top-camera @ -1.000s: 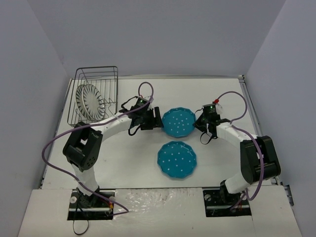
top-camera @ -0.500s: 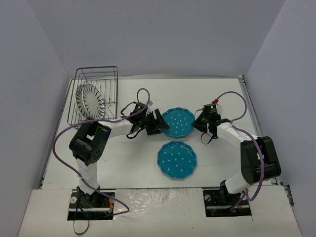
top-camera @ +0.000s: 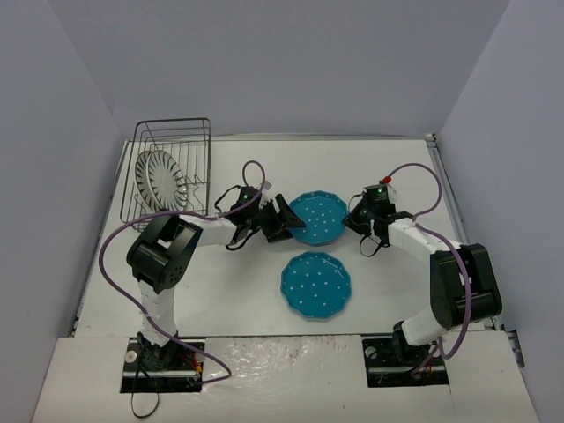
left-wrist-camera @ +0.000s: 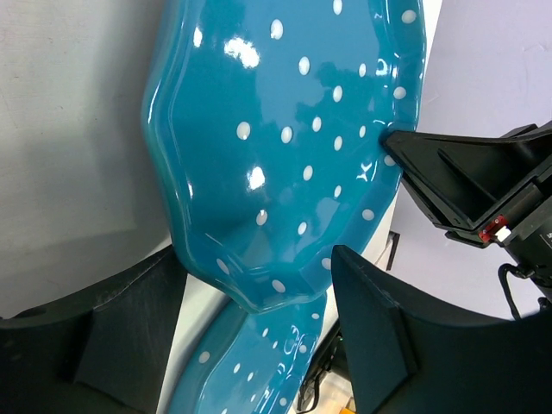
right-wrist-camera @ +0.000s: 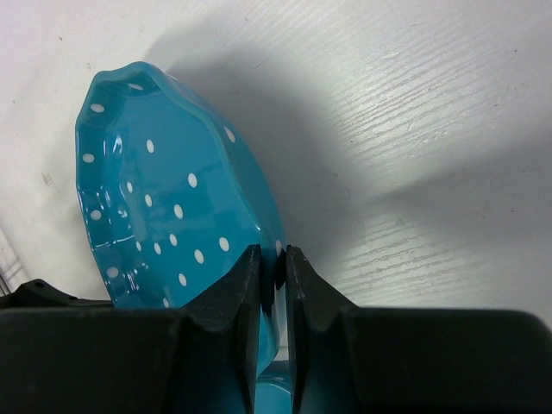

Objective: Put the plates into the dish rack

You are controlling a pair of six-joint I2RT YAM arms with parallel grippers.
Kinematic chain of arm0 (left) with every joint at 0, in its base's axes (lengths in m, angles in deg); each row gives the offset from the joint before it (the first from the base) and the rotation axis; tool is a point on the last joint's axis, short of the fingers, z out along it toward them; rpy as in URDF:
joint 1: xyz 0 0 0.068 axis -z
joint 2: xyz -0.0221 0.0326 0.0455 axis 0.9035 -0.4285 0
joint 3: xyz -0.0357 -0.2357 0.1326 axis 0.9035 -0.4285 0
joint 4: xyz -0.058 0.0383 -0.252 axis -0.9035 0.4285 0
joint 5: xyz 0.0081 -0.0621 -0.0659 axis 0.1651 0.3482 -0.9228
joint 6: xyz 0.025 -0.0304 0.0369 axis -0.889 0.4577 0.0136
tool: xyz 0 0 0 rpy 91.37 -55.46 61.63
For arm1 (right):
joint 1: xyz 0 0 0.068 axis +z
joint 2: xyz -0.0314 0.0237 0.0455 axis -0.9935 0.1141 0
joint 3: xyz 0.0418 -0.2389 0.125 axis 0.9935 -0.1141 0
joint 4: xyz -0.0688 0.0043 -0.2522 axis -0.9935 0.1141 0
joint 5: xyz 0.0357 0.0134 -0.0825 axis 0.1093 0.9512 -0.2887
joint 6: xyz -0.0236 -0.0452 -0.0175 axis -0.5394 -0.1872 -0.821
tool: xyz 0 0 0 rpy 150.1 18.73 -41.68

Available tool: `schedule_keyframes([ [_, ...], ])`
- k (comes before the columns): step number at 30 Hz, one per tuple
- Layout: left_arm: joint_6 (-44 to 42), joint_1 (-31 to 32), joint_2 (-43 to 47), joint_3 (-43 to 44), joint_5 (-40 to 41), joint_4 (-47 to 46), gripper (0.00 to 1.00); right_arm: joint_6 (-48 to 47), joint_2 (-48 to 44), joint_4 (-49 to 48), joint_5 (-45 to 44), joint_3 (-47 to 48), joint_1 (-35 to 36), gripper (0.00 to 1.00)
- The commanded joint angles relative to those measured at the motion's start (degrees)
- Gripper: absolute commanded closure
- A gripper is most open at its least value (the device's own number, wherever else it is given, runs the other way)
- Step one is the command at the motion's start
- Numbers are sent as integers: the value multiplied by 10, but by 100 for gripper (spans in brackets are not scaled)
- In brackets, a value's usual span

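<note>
From above, the rack [top-camera: 176, 122] stands in the far left corner of the table [top-camera: 229, 291]. Two white plates [top-camera: 160, 181] stand on edge inside it. So half the job looks done. Two plates are not in yet. One blue plate [top-camera: 319, 218] is in the middle of the table, between the two arms. The left gripper [top-camera: 284, 222] is at its left rim and the right gripper [top-camera: 355, 218] is at its right rim. The other blue plate [top-camera: 315, 284] lies flat, a bit nearer the front edge, and nothing touches it.

From the left wrist, the blue plate [left-wrist-camera: 285, 155] is tipped up off the table. The left gripper [left-wrist-camera: 259, 297] is spread wide with the plate's rim between its fingers, not squeezed. The right gripper [left-wrist-camera: 392, 147] touches the far rim. The other blue plate [left-wrist-camera: 233, 371] peeks out below.

From the right wrist, the right gripper [right-wrist-camera: 273, 263] is pinched tight on the rim of the blue plate [right-wrist-camera: 155, 190], holding it up on its edge
</note>
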Motion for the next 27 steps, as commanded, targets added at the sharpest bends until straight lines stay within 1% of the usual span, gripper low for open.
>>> schedule_keyframes([
  [1, 16, -2, 8, 10, -14, -65, 37, 34, -54, -96, 42, 43, -2, 100],
  [9, 28, -2, -4, 7, -16, -84, 37, 33, -64, -90, 44, 49, -4, 100],
  [14, 45, -2, -14, 4, -20, -116, 37, 33, -66, -87, 45, 51, -3, 100],
  [18, 70, -1, -31, -1, -27, -162, 37, 34, -67, -88, 45, 45, -2, 100],
  [19, 80, -1, -36, -2, -29, -191, 38, 34, -67, -88, 45, 44, -2, 100],
  [24, 138, 1, -62, -13, -45, -274, 43, 34, -68, -89, 46, 45, -1, 100],
  [27, 157, 3, -76, -15, -48, -305, 46, 35, -68, -89, 46, 46, 0, 100],
])
